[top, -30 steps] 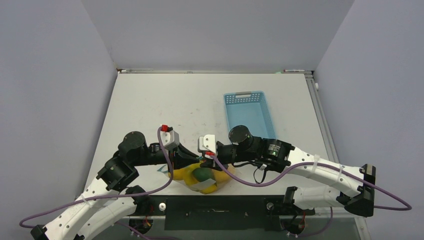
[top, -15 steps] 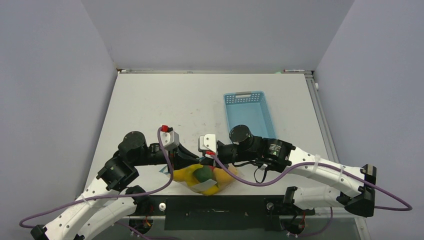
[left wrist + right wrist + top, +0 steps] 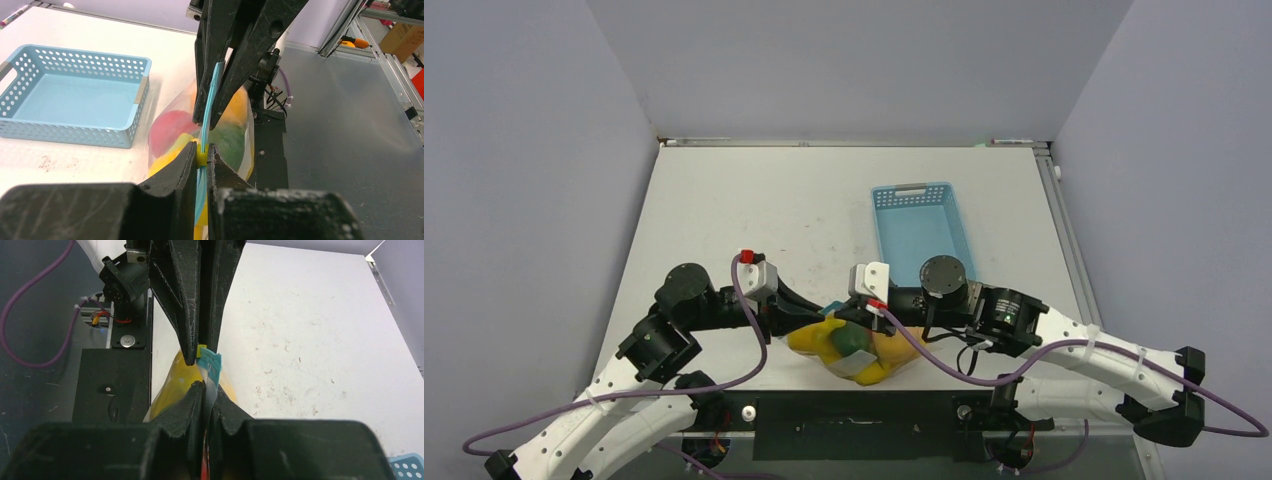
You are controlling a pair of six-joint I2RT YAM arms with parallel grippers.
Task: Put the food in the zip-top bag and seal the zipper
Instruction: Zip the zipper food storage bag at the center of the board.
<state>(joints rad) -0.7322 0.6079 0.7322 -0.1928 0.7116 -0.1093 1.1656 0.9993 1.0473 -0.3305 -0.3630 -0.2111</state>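
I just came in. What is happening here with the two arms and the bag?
Both arms work on one clear bag at the near edge of the table. The left gripper and the right gripper are each shut on its light-blue zipper, close together. The food, red, yellow and green pieces, is already inside. The blue basket behind stands empty. Whether the zipper is sealed all along cannot be told.

No legible txt, labels, brands or nos. in any view.
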